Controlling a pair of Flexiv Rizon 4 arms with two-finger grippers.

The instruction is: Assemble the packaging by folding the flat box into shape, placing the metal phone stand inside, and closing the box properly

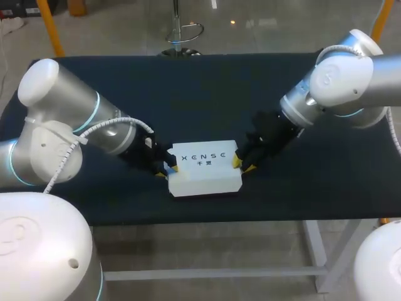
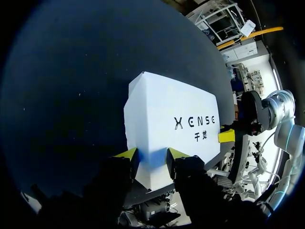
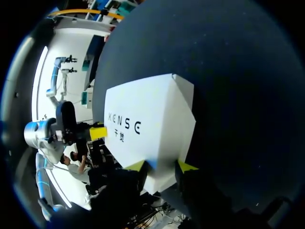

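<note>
A closed white box (image 1: 207,172) with dark print on its lid lies in the middle of the dark table. My left gripper (image 1: 169,169) is at its left end and my right gripper (image 1: 243,164) at its right end. In the left wrist view the box (image 2: 162,109) narrows at its near end, and the left gripper (image 2: 152,160) pinches that end from both sides. The right wrist view shows the same at the other end of the box (image 3: 152,109), held in the right gripper (image 3: 164,166). Each wrist view shows the other arm's yellow tip at the far end. No metal phone stand is visible.
The table (image 1: 188,88) is covered by a dark cloth, and nothing but the box and my arms is on it. Its front edge runs just below the box. Bare cloth stretches behind the box and out to both sides.
</note>
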